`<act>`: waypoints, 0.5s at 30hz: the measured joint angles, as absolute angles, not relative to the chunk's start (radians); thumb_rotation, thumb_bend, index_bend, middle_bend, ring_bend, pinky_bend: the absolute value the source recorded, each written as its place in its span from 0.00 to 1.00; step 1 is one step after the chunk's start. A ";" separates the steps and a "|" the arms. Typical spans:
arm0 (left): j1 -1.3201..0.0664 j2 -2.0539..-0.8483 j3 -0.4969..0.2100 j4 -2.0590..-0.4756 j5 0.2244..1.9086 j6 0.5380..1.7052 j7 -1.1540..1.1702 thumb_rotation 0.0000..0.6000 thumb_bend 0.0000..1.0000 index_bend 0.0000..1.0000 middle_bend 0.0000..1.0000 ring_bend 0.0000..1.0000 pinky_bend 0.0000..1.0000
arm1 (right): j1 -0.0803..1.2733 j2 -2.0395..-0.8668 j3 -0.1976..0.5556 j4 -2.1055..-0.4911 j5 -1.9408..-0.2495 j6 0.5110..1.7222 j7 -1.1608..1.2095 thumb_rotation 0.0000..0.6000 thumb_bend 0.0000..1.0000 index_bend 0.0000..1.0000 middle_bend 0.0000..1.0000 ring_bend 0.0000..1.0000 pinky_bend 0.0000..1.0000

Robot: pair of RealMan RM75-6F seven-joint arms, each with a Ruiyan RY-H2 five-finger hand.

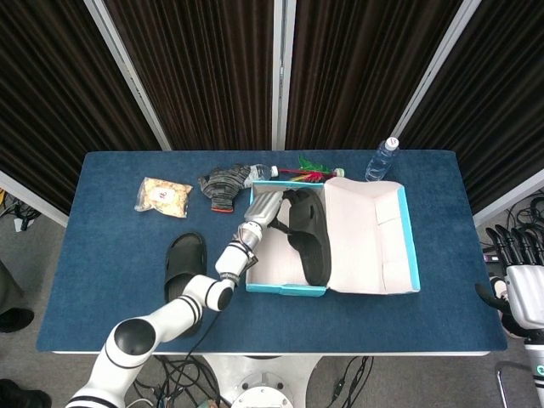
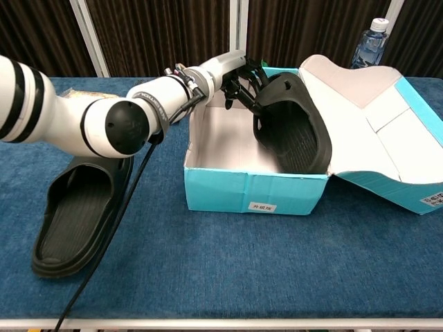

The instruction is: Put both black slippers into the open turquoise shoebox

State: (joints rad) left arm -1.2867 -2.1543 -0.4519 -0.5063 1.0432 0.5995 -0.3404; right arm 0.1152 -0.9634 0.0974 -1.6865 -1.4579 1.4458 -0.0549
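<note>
My left hand [image 1: 270, 206] [image 2: 242, 81] grips the toe end of one black slipper [image 1: 309, 235] [image 2: 292, 125]. That slipper stands tilted inside the open turquoise shoebox [image 1: 285, 287] [image 2: 252, 191], leaning against the box's right wall. The other black slipper [image 1: 183, 270] [image 2: 79, 203] lies flat on the blue table, to the left of the box. My right hand [image 1: 520, 286] hangs off the table's right edge, its fingers apart and holding nothing; only the head view shows it.
The box lid [image 1: 374, 234] [image 2: 377, 114] lies folded open to the right. A grey knit glove [image 1: 223, 184] and a snack bag [image 1: 163, 195] sit at the back left of the table, and a green-and-red item [image 1: 308, 171] sits behind the box. A water bottle [image 1: 382, 159] [image 2: 367, 41] stands at the back right.
</note>
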 measured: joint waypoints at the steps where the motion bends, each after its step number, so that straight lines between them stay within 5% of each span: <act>1: -1.291 -2.161 -0.451 -0.494 1.046 0.600 -0.332 1.00 0.00 0.68 0.66 0.87 0.69 | 0.115 -0.963 0.097 -1.686 -1.457 1.445 -0.055 1.00 0.12 0.00 0.07 0.00 0.00; 11: -1.320 -2.209 -0.451 -0.413 1.055 0.590 -0.260 1.00 0.00 0.66 0.65 0.85 0.65 | 0.115 -0.963 0.097 -1.685 -1.454 1.442 -0.055 1.00 0.12 0.00 0.07 0.00 0.00; 15: -1.323 -2.213 -0.457 -0.413 1.053 0.586 -0.243 1.00 0.00 0.43 0.49 0.77 0.64 | 0.113 -0.961 0.097 -1.685 -1.451 1.444 -0.053 1.00 0.12 0.00 0.07 0.00 0.00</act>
State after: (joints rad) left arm -1.3233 -2.2127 -0.4566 -0.4126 1.0525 0.5856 -0.2435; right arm 0.1132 -0.9611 0.0971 -1.6853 -1.4510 1.4435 -0.0527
